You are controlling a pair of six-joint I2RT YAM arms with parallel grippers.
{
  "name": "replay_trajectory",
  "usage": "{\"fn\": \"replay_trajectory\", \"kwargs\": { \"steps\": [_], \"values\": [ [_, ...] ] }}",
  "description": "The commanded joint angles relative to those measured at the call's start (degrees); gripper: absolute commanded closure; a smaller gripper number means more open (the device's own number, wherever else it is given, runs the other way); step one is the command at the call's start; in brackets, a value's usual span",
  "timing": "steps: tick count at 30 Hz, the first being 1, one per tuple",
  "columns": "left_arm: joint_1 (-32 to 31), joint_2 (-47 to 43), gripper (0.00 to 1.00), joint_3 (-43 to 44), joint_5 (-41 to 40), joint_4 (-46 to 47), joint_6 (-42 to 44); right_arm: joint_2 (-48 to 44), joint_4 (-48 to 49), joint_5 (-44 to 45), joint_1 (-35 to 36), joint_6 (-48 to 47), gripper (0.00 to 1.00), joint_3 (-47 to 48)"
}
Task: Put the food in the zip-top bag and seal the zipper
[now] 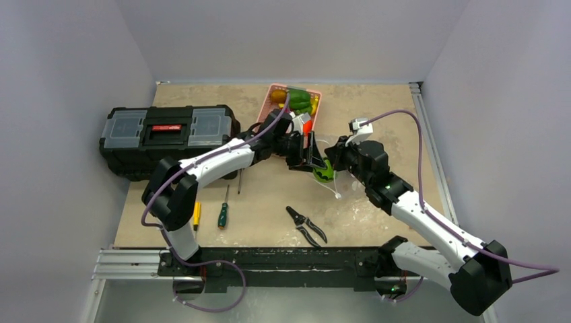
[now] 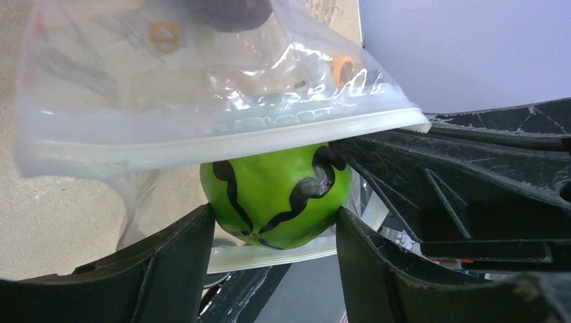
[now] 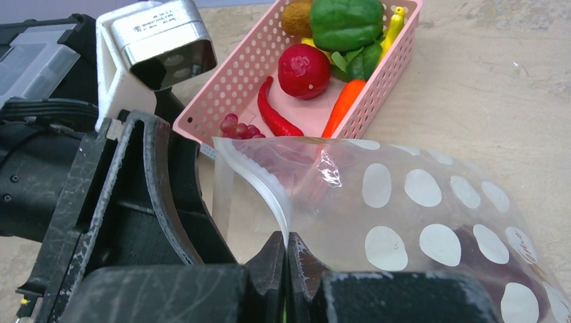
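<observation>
A glossy green round toy fruit [image 2: 276, 195] is held by the left jaws at the mouth of the clear crinkly bag [image 3: 417, 202], its pale zipper strip [image 2: 222, 145] pinched in the closed right jaws; food [image 3: 304, 70] is left in the pink slatted basket [image 3: 236, 81], sealing undone.

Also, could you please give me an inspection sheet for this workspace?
Surface: tan table, mottled.
Job's things: green round fruit at zip-top bag mouth, under the zipper; other food in pink basket.
Clutter: black toolbox, screwdrivers, pliers.
Grippers: left gripper holds the fruit; right gripper shut on the bag rim.
Cables: purple cables along both arms.
Surroundings: plain grey walls.
</observation>
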Motion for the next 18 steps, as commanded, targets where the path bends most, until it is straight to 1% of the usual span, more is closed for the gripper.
{"fn": "replay_trajectory", "kwargs": {
  "steps": [1,2,3,4,5,8,12,18],
  "values": [
    [-0.4,-3.8,0.34,-1.8,1.7,3.3,1.4,-0.5,3.0,-0.2,0.5,0.0,1.0,0.0],
    [-0.4,-4.3,0.31,-2.0,1.2,3.0,1.8,-0.5,3.0,-0.2,0.5,0.0,1.0,0.0],
    [-0.4,-4.8,0.25,-2.2,0.9,2.8,2.3,-0.5,3.0,-0.1,0.6,0.0,1.0,0.0],
    [-0.4,-5.1,0.17,-2.3,0.6,2.3,2.6,-0.5,2.9,-0.1,0.5,0.0,1.0,0.0],
    [-0.5,-5.4,0.12,-2.3,0.3,1.8,3.0,-0.5,2.9,-0.1,0.6,0.0,1.0,0.0],
    [-0.5,-6.5,0.04,-2.5,0.2,1.7,4.1,-0.5,2.9,0.0,0.5,0.0,1.0,0.0],
    [-0.3,-8.1,0.02,-2.8,-1.4,0.2,5.8,-0.5,2.7,0.3,0.5,0.0,1.0,0.0],
    [0.1,-12.8,0.04,-5.1,-8.1,-0.5,8.0,-0.4,3.1,0.3,0.6,0.4,1.0,-0.3]
  ]
}}
